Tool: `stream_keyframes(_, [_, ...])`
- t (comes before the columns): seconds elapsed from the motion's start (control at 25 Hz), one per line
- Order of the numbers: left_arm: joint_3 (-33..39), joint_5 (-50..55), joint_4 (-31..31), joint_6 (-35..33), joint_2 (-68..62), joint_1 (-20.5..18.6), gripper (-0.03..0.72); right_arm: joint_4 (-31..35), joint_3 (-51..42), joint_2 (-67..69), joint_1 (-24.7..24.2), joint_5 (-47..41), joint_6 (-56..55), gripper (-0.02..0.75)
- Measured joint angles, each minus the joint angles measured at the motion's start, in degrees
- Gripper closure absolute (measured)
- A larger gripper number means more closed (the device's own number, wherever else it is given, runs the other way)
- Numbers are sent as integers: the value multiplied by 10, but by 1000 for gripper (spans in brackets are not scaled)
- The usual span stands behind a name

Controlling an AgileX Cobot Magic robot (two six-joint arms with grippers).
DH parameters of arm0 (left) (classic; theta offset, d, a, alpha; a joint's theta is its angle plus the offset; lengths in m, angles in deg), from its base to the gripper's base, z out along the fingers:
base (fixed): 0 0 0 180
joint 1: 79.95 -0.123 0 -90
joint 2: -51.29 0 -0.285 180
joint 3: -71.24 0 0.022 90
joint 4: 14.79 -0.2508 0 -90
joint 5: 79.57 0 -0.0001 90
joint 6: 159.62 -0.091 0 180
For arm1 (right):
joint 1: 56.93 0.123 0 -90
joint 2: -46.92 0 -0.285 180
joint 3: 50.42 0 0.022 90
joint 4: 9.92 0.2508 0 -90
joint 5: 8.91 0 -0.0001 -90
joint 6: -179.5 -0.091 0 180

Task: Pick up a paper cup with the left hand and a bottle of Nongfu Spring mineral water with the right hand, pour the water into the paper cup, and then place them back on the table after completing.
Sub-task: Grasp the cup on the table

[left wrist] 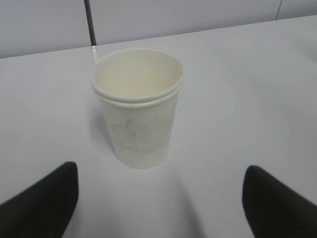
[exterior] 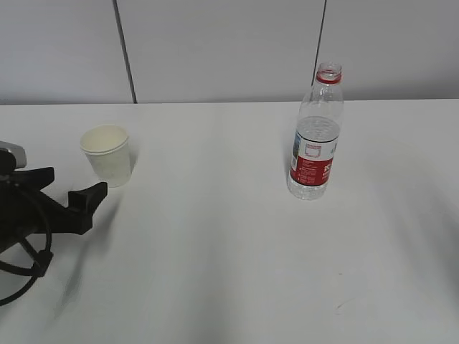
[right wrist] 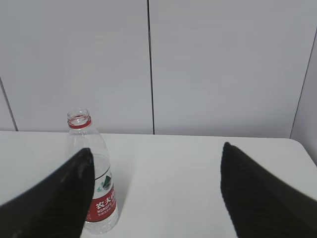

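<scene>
Left wrist view — cream paper cup (left wrist: 137,106) upright | both claws spread wide, empty

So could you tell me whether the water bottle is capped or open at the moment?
Open. The bottle stands upright on the table with no cap; only the red ring sits around its bare mouth.

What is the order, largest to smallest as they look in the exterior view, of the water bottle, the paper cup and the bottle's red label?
1. water bottle
2. paper cup
3. red label
</scene>
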Motion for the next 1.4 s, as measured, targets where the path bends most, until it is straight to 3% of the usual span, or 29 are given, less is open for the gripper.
stream_keyframes(0.44, [-146, 0, 0, 0, -127, 0, 38, 0, 0, 0, 0, 3, 0, 150])
stream_keyframes(0.92, [-269, 1, 29, 0, -225, 12, 82, 0, 0, 0, 0, 30, 0, 150])
stream_keyframes(1.12, [-276, 1, 32, 0, -231, 14, 127, 0, 0, 0, 0, 30, 0, 150])
stream_keyframes(1.4, [-276, 1, 32, 0, -231, 14, 315, 0, 0, 14, 0, 34, 0, 150])
